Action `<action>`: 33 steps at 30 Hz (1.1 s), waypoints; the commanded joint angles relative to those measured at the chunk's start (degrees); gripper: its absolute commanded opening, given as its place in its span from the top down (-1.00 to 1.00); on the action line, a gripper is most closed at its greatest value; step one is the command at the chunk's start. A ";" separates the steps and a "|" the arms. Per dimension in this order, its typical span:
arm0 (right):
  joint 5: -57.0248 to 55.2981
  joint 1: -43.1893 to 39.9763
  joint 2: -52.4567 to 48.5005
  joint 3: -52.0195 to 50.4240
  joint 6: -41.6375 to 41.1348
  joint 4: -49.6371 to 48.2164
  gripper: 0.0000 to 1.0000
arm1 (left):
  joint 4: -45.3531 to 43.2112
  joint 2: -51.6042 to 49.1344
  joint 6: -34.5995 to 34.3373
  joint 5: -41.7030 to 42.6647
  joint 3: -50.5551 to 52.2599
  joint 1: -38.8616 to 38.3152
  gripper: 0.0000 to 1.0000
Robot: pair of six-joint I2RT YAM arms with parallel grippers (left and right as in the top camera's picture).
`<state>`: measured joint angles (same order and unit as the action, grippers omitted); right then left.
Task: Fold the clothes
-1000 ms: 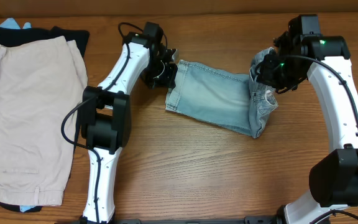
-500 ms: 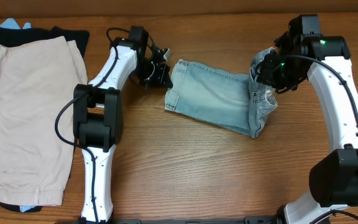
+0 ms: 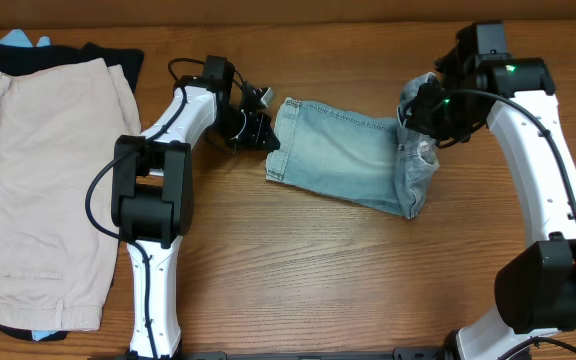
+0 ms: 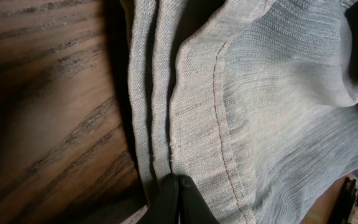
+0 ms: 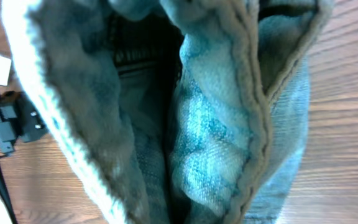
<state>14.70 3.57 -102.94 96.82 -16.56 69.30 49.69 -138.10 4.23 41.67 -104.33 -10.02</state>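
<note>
The shorts (image 3: 343, 155) lie near the middle of the counter (image 3: 318, 270), towards its far edge. The left gripper (image 3: 266, 138) is closed, pressing against their left edge. The right gripper (image 3: 420, 112) is clamped on the bunched right end and holds it raised. Well apart to the left, a beige garment (image 3: 48, 180) lies over a black garment (image 3: 118, 55).
</note>
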 commanded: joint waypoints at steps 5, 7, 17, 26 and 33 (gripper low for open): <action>-0.35 9.55 0.74 3.43 -7.54 -6.21 0.92 | 1.20 -1.29 0.00 -3.28 2.71 -0.61 0.92; -5.31 12.90 0.42 3.37 -10.34 -7.69 0.92 | 1.25 -1.29 0.02 -3.28 2.71 -0.61 0.92; -8.24 19.58 -4.96 3.26 -10.99 -13.03 0.92 | 2.10 -1.29 0.04 -3.30 2.71 -0.48 0.92; -6.91 23.74 -12.57 3.26 -12.04 -19.85 0.12 | 2.62 -1.29 -0.02 -3.26 2.71 -0.46 0.92; -3.89 23.63 -13.07 3.76 -13.11 -19.67 -0.68 | 6.73 -1.27 -1.33 -3.06 2.05 2.82 0.20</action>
<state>8.60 28.08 -116.60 98.28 -28.99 49.65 54.06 -137.56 3.31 43.81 -104.16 -9.45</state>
